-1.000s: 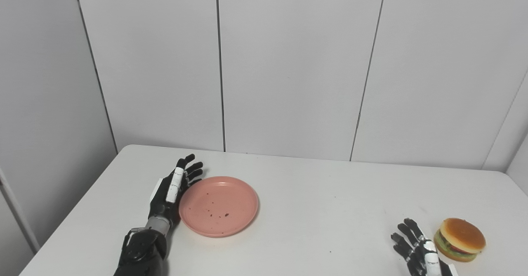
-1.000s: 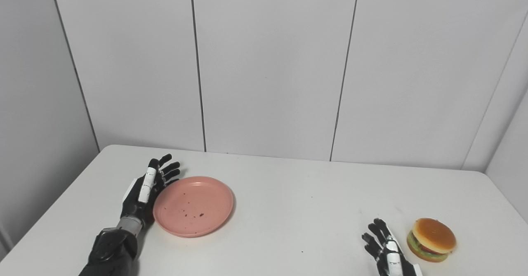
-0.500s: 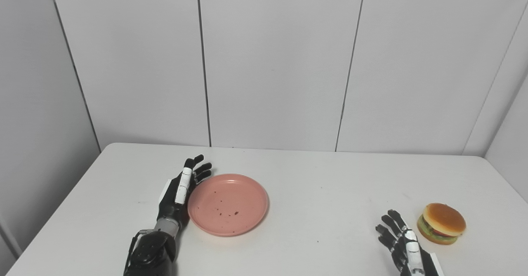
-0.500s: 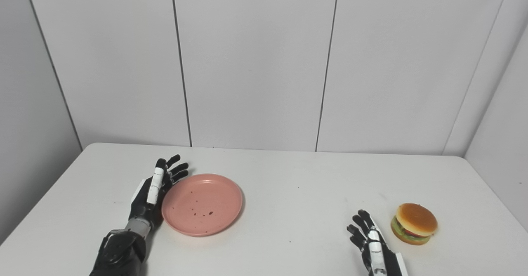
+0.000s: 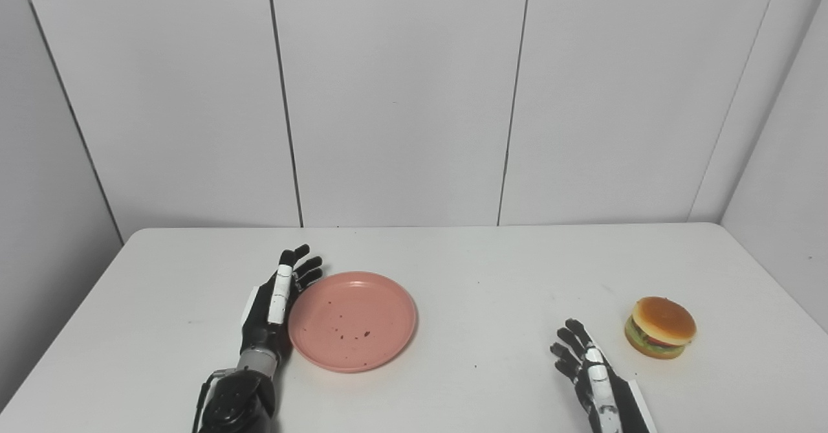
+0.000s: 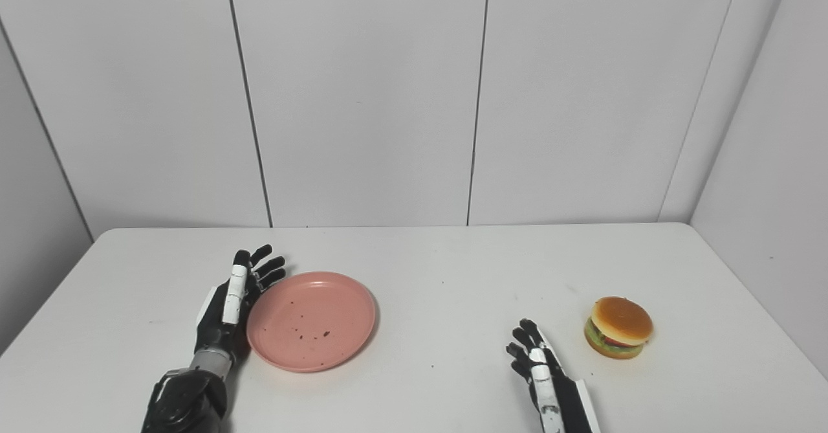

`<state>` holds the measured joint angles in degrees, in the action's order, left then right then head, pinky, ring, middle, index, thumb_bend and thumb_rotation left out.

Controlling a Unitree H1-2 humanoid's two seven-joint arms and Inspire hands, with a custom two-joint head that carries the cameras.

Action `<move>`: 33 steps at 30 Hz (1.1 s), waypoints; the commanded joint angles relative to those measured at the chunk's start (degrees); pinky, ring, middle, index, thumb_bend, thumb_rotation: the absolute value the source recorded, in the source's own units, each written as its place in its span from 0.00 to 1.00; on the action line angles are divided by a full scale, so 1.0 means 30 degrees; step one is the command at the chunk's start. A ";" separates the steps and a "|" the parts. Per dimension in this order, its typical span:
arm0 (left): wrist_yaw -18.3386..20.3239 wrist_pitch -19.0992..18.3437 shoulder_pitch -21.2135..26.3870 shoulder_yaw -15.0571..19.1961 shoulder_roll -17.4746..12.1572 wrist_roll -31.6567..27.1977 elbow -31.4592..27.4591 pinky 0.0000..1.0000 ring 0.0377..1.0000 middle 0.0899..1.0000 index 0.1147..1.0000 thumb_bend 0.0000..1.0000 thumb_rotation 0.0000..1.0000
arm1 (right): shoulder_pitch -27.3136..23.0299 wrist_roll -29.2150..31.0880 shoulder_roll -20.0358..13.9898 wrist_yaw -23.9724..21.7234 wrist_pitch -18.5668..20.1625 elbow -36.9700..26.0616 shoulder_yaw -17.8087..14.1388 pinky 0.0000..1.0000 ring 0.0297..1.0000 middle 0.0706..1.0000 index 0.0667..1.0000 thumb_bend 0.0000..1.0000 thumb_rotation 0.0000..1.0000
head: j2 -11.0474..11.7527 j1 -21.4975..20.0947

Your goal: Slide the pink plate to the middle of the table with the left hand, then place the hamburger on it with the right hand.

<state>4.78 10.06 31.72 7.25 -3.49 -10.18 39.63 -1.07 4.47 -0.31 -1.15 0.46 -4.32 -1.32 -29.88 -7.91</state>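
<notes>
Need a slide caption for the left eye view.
Left hand against plate; right hand open beside hamburger.

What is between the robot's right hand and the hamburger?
Nothing. Only bare white table lies between the right hand and the hamburger; both eye views show that gap, and the hand is not touching it.

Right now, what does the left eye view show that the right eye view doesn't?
Only the left eye view: a little more of the left wall panel. Only the right eye view: more of the side wall on the right and more bare table beyond the hamburger. Both share the pink plate with dark specks, the open left hand against its left rim, and the open right hand apart from the hamburger.
</notes>
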 commanded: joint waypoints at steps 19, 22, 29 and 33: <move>-0.0524 -0.1544 -0.0381 -0.0999 0.1430 0.0629 -0.2829 0.88 0.84 0.78 0.77 0.98 0.92 | 0.0030 -0.0597 0.1249 0.0628 0.0513 -0.0050 0.0761 0.92 0.88 0.90 0.90 0.76 1.00 | -0.0327 -0.1882; -0.0556 -0.1728 -0.0403 -0.1179 0.1615 0.0724 -0.3019 0.91 0.85 0.78 0.78 0.97 0.92 | 0.0040 -0.0702 0.1326 0.0662 0.0637 -0.0101 0.0837 0.92 0.88 0.90 0.90 0.78 1.00 | -0.0357 -0.2115; -0.0654 -0.1978 -0.0523 -0.1461 0.2070 0.0867 -0.3339 0.99 0.86 0.79 0.79 0.98 0.92 | 0.0096 -0.0953 0.1580 0.0934 0.0767 -0.0252 0.0976 0.92 0.87 0.89 0.89 0.79 1.00 | -0.0447 -0.2462; -0.0640 -0.2126 -0.0683 -0.1623 0.2210 0.0974 -0.3575 1.00 0.86 0.80 0.79 0.99 0.92 | 0.0173 -0.0996 0.1684 0.1020 0.0816 -0.0416 0.1040 0.90 0.87 0.89 0.89 0.76 1.00 | -0.0538 -0.2659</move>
<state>2.57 3.56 28.39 2.90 2.90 -7.63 30.51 -0.91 1.50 3.67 2.16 1.56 -4.81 1.01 -31.46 -15.91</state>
